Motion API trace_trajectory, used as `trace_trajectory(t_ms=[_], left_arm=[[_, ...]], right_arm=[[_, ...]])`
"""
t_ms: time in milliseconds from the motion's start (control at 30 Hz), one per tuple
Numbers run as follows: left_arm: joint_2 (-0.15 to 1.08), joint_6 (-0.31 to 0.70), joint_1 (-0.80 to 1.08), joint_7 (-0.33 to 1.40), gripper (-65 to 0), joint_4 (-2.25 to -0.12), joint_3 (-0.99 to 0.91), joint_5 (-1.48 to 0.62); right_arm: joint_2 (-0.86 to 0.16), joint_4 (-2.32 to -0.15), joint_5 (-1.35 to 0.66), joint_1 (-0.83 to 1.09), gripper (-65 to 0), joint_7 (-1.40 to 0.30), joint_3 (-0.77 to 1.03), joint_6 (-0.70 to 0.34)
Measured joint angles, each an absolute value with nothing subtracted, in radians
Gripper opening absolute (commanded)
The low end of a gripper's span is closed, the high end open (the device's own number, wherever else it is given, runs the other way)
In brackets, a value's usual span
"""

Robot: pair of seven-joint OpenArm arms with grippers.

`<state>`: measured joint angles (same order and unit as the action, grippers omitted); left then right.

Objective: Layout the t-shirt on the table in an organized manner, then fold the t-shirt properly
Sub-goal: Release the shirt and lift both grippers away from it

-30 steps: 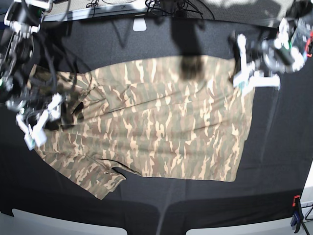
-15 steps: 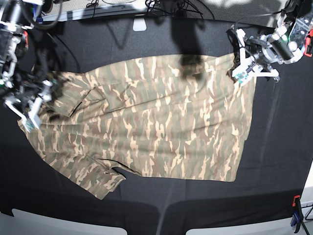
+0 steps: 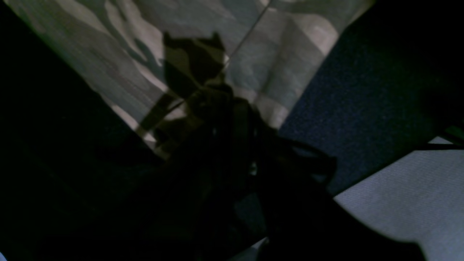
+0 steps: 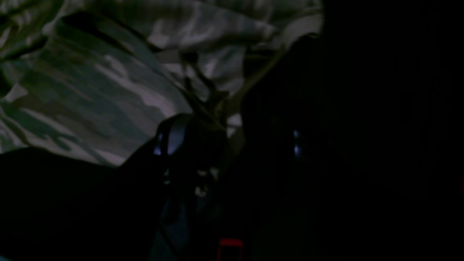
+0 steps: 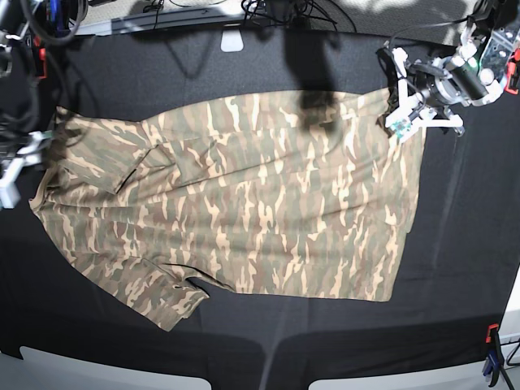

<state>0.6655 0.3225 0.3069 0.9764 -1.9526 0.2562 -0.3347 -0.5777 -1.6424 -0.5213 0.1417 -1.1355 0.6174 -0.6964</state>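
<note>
The camouflage t-shirt [image 5: 244, 203] lies spread flat across the black table [image 5: 455, 260], one sleeve at the near left [image 5: 166, 296]. My left gripper [image 5: 402, 122] sits at the shirt's far right corner, shut, and seems to pinch the hem there. In the left wrist view its dark fingers [image 3: 192, 61] stand against the t-shirt [image 3: 119, 50]. My right gripper [image 5: 18, 166] hovers open at the far left, just off the shirt's left edge, holding nothing. The right wrist view is dark and shows rumpled t-shirt [image 4: 108, 72] at upper left.
A white object [image 5: 232, 41] and a tangle of cables [image 5: 276, 12] lie along the far edge. A red and blue clamp [image 5: 491, 341] grips the table's near right corner. An overhead shadow [image 5: 317, 106] falls on the shirt's far edge.
My right gripper has moved left off the shirt, leaving the left side lying flat. My left gripper shifted slightly, then held still.
</note>
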Motion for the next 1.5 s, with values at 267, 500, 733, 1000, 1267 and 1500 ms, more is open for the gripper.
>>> trace_trajectory(t_ms=[267, 500, 733, 1000, 1267, 1500], left_arm=[[0.665, 0.322, 0.307, 0.976, -65.0, -1.953, 0.256, -0.335], [0.665, 0.322, 0.307, 0.976, -65.0, -1.953, 0.256, -0.335], [0.664, 0.322, 0.307, 0.976, -65.0, -1.953, 0.256, -0.335], [0.601, 0.323, 0.307, 0.973, -65.0, -1.953, 0.256, -0.335], [0.601, 0.322, 0.307, 0.973, -65.0, -1.953, 0.256, -0.287], [0.603, 0.322, 0.307, 0.977, -65.0, -1.953, 0.256, -0.287]], right_arm=[[-0.561, -1.508, -0.521, 0.15, -34.7, -1.119, 0.611, -0.696], [-0.562, -1.501, -0.656, 0.149, -34.7, -1.155, 0.611, -0.696], [-0.529, -1.501, -0.62, 0.144, -34.7, -1.14, 0.611, -0.696], [-0.434, -1.499, -0.542, 0.144, -42.6, -1.071, 0.611, -0.696], [-0.429, -1.5, -0.538, 0.145, -65.0, -1.083, 0.611, -0.696], [-0.429, -1.61, -0.556, 0.15, -65.0, -1.151, 0.612, -0.696]])
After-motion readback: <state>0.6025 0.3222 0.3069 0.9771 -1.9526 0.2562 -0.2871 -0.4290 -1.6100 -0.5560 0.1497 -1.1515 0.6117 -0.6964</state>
